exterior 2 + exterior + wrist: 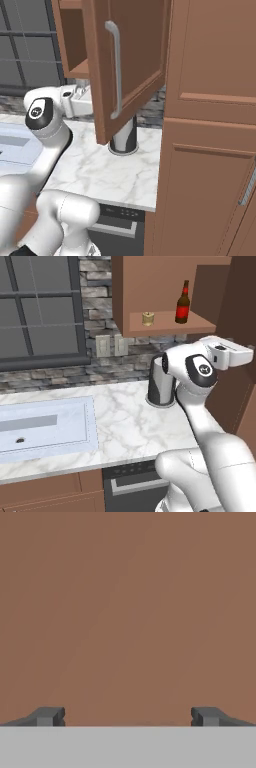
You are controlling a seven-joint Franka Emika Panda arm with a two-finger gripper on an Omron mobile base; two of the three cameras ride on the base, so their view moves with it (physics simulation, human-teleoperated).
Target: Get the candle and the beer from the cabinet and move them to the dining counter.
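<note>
The claw point(128, 716) is spread wide with nothing between its dark tips, and it faces a flat brown wooden surface at close range, most likely the open door or side of the cabinet point(165, 286). In the left base view the hand sits just below the cabinet's shelf, off to the right, beside the wooden panel there. On that shelf the candle point(148, 318) stands to the left and the beer point(182, 303) stands upright to its right, the two apart, neither touched. The door point(132, 65) hangs open over the marble worktop point(125, 426), its silver bar handle point(116, 70) facing outward, above a grey-and-white paper towel roll point(161, 387). The chief risk, I judge, is the hand striking wood: rising from here it could catch the shelf's edge or push the door. A reach coming in from the right could also tip the tall, narrow bottle before the tips close round it.
</note>
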